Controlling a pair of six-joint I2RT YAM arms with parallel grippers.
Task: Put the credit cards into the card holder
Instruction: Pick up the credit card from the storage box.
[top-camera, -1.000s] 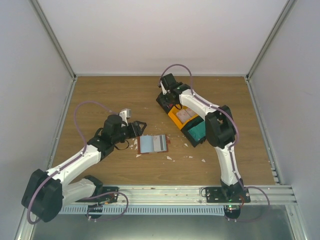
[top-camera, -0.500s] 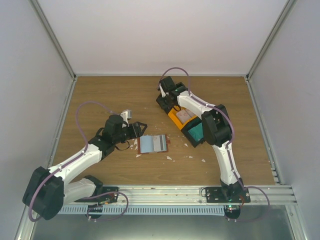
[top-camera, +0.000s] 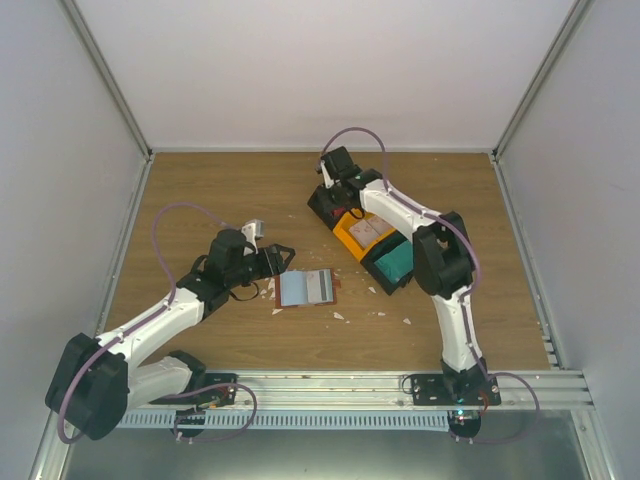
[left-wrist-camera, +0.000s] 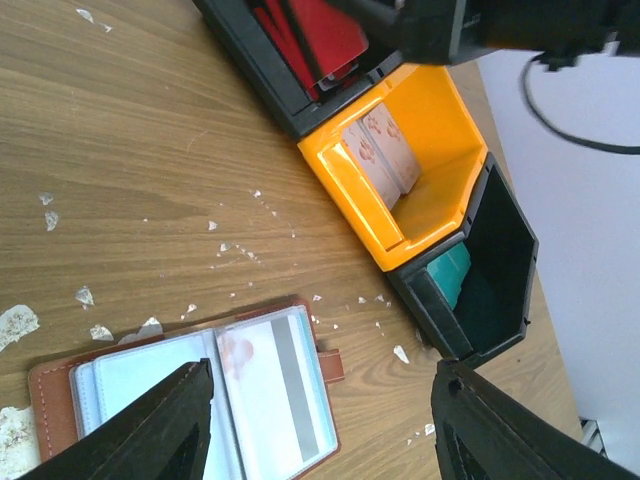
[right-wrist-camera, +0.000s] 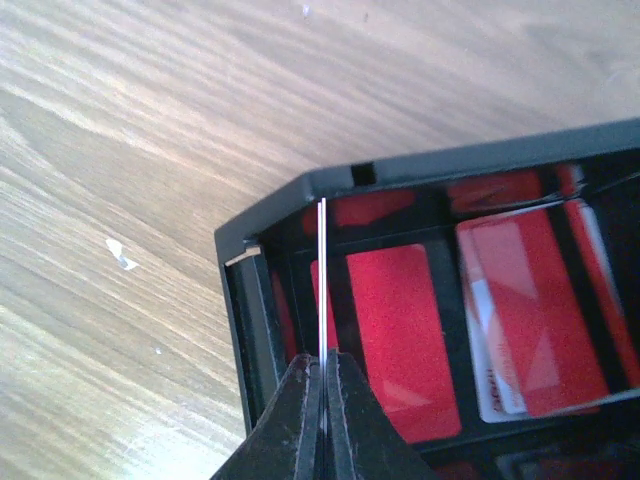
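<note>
Right wrist view shows right gripper (right-wrist-camera: 322, 385) jaws clamped across the faces of a light, stiff, likely slick credit card (right-wrist-camera: 322, 270); left gripper (left-wrist-camera: 320, 410) jaws stand apart.

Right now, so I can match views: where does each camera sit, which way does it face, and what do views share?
Top: above and behind the bases, looking down at the table; left arm and right arm show.
Left wrist: on the left arm, looking down past the open left gripper at the holder and bin.
Right wrist: on the right arm, looking down past the shut right gripper, pinching an edge-on card, at red cards in the bin.
Shared: bin in all three; holder in top and left wrist.
</note>
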